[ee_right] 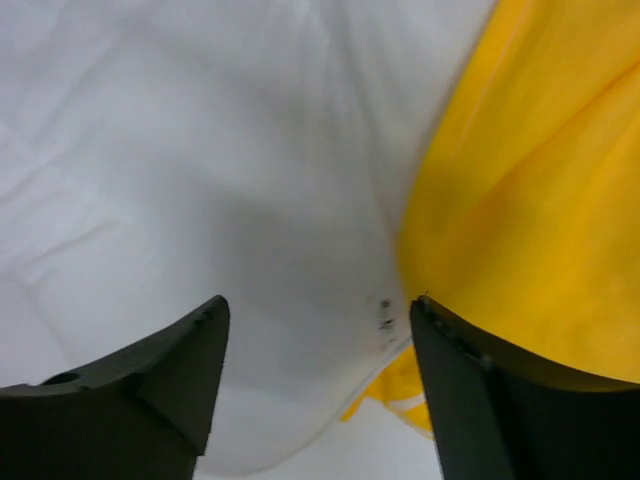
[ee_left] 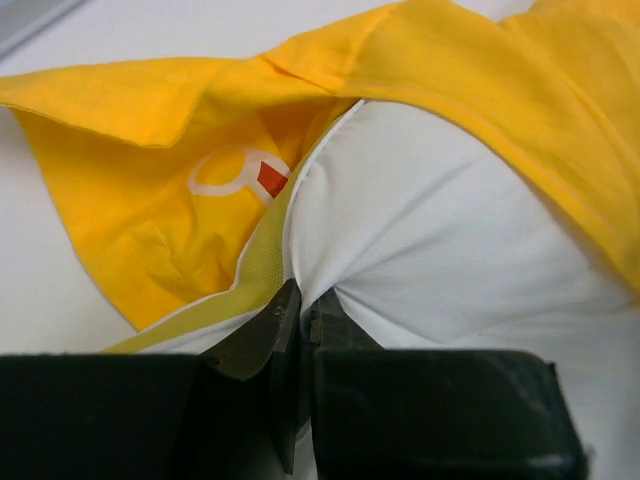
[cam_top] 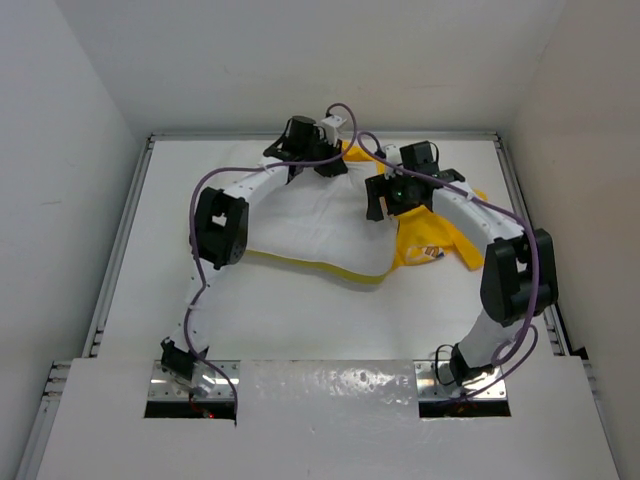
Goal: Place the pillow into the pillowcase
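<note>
I am working the stuffing step: the pillow [cam_top: 310, 225] is lying mid-table, mostly bare, with only its far right corner tucked under the case [cam_top: 440, 235], which is bunching up along the pillow's far edge and trailing off to its right. My left gripper [ee_left: 300, 305] is clamping down on the pillow's far edge, jaws closed, the white cover puckering into the pinch right beside the yellow band; in that wrist view the case mouth is gaping around the corner, one flap draping over the top and another lying flat on the table [cam_top: 280, 310] underneath. My right gripper [ee_right: 317, 300] is hanging wide open with nothing in it, low over the seam where white cover meets the yellow hem; whether it is touching the fabric I cannot tell. I am judging the job as barely begun, since nearly all of the pillow is showing outside the case. For the next move I am thinking the right gripper needs to be closing on the yellow hem alone, not on the pillow beneath it, and then drawing that hem toward me along the pillow while the left is holding the corner deep inside the opening. The risk I am watching for is the thin cloth slipping or folding under instead of sliding over, or both layers getting pinched together, which would be dragging the pillow along without sleeving it.
</note>
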Controlling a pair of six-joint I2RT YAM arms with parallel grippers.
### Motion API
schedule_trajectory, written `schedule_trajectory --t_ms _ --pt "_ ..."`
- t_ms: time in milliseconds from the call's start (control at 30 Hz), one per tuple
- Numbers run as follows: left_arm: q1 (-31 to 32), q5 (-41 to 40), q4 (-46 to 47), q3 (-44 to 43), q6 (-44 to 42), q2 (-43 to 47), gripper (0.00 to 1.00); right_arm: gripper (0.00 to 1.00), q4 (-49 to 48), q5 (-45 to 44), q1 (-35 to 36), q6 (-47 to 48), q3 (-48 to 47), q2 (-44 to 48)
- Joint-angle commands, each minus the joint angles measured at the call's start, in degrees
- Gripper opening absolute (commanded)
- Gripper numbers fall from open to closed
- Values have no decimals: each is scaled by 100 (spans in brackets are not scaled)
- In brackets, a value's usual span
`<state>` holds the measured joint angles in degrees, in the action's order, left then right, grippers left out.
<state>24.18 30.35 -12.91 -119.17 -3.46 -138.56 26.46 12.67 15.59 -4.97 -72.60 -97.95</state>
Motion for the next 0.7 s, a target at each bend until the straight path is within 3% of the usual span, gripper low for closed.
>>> schedule_trajectory --t_ms 0,33,67,167,200,233,267,300,333,400,433,467,500,533,567,600,633,667 --pt "-11 -21 1166 -238 241 -101 6 81 -71 -17 67 -389 -437 136" --pt "-2 32 1185 -203 258 -110 18 89 -71 -149 49 -451 -509 171" --pt "7 67 1185 -246 276 -118 39 99 -114 -438 23 -513 -562 241" --pt "-63 -81 1185 -553 101 -127 64 99 -185 -1254 -100 -908 -563 662" --pt "-159 -108 1176 -641 39 -118 67 99 -176 -1397 -161 -1005 -406 785" --pt "-221 -99 1168 -738 -39 -66 70 92 -185 -1398 -223 -1136 -282 1047" --pt "-282 14 1168 -948 -92 -40 74 24 -194 -1381 -328 -1190 -125 1181" --pt "-405 93 1142 -1063 -189 -13 77 0 -202 -1564 -346 -1260 208 1295" --pt "-449 164 1002 -1186 -425 65 85 0 -211 -1652 -364 -1400 376 1488" --pt "-537 610 591 -1468 -899 319 85 0 -290 -1732 -408 -1724 885 1621" --pt "-538 856 309 -1520 -1754 443 83 0 -343 -1732 -426 -1918 1027 1674" --pt "-529 1085 -59 -1564 -2346 583 66 8 -404 -1732 -461 -2102 1185 1761" --pt "-459 1392 -1177 -1600 -3074 837 54 28 -631 -1750 -470 -2435 1517 1805" --pt "-398 1395 -1893 -1661 -4543 927 39 33 -772 -1750 -470 -2577 1677 1841" --pt "-319 1299 -2561 -1731 -5245 1014 26 37 -922 -1750 -461 -2709 1827 1867" --pt "-153 1107 -3995 -1723 -6009 1102 24 44 -1036 -1785 -470 -3015 1993 1841" --pt "-81 1009 -4670 -1671 -7313 1138 27 57 -1020 -1872 -461 -3105 2004 1789" --pt "41 878 -5156 -1314 -7744 1208 31 60 -950 -1951 -470 -3202 1995 1658"
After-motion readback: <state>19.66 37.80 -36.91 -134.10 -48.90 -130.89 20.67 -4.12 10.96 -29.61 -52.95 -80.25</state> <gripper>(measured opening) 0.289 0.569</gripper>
